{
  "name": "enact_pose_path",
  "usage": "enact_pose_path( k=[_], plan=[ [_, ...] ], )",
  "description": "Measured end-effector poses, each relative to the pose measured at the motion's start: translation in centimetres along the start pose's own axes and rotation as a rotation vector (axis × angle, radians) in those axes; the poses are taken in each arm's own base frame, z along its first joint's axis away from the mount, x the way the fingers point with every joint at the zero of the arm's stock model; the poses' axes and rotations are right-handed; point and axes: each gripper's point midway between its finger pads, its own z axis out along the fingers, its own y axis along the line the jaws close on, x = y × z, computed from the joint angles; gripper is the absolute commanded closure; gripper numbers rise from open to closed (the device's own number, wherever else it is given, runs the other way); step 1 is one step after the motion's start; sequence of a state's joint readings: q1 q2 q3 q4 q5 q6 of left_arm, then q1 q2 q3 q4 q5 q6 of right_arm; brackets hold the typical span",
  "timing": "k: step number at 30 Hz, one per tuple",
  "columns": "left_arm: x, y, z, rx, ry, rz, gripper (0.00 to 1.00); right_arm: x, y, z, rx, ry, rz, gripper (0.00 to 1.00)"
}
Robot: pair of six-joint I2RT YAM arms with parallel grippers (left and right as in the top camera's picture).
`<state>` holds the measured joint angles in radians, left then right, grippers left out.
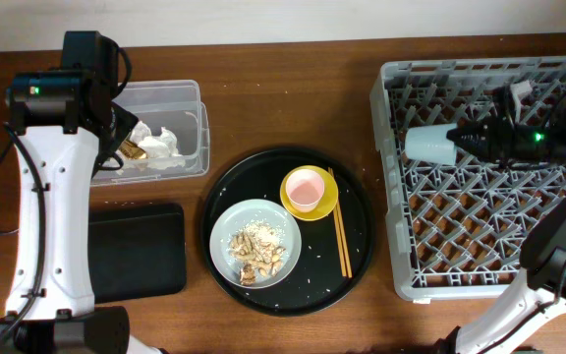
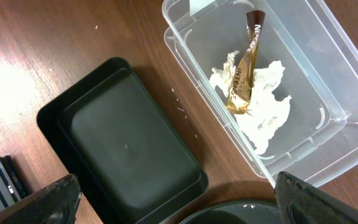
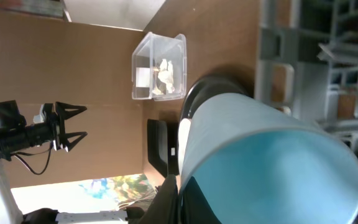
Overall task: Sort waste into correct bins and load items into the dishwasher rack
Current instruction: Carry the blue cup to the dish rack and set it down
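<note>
Brown wooden table [image 1: 263,98] seen from above, with two arms at work. Left arm: jaws spread wide, hanging over the near end of the clear tub [image 1: 204,128], gripping nothing. Inside the tub lie the crumpled white tissue [image 2: 260,106] and, on top of it, a brown stick-like packet [image 2: 244,68]. Just beside the tub sits the shallow black rectangular tray [image 1: 141,251]. Centre: round black tray [image 1: 357,265] carrying the pale grey bowl [image 1: 222,228] with food scraps [image 1: 258,258], the yellow bowl [image 1: 324,202] with the pink cup [image 1: 305,188] standing in it, and the chopsticks [image 1: 342,236] lying along its right side. Right arm: jaws pinching the wall of the light blue cup [image 1: 428,144], held on its side above the left part of the grey dishwasher rack [image 1: 440,246].
</note>
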<state>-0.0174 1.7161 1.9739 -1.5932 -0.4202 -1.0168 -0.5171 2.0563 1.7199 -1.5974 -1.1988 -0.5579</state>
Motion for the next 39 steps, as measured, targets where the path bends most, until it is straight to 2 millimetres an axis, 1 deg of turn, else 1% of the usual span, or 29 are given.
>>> enact_pose_path(
  k=[3, 6, 10, 12, 21, 24, 28, 35, 39],
  plan=[
    [0.0, 0.0, 0.0, 0.0, 0.0, 0.0, 0.01, 0.6, -1.6, -0.6, -0.002, -0.02, 0.03, 0.96],
    [0.0, 0.0, 0.0, 0.0, 0.0, 0.0, 0.01, 0.6, -2.7, -1.9, 0.002, -0.06, 0.048, 0.96],
    [0.0, 0.0, 0.0, 0.0, 0.0, 0.0, 0.01, 0.2, -3.6, -4.4, 0.01, -0.128, 0.058, 0.96],
    [0.0, 0.0, 0.0, 0.0, 0.0, 0.0, 0.01, 0.2, -3.8, -4.8, 0.013, -0.141, 0.051, 0.96],
    [0.0, 0.0, 0.0, 0.0, 0.0, 0.0, 0.01, -0.1, -3.6, -4.8, 0.0, -0.154, 0.014, 0.96],
    [0.0, 0.0, 0.0, 0.0, 0.0, 0.0, 0.01, -0.1, -4.3, -4.5, -0.002, -0.163, -0.001, 0.96],
    [0.0, 0.0, 0.0, 0.0, 0.0, 0.0, 0.01, 0.5, -5.6, -3.7, -0.02, -0.172, 0.005, 0.96],
    [0.0, 0.0, 0.0, 0.0, 0.0, 0.0, 0.01, 0.3, -5.9, -3.6, -0.035, -0.194, -0.019, 0.96],
    [0.0, 0.0, 0.0, 0.0, 0.0, 0.0, 0.01, -0.2, -6.3, -3.7, -0.025, -0.205, -0.027, 0.96]
  ],
)
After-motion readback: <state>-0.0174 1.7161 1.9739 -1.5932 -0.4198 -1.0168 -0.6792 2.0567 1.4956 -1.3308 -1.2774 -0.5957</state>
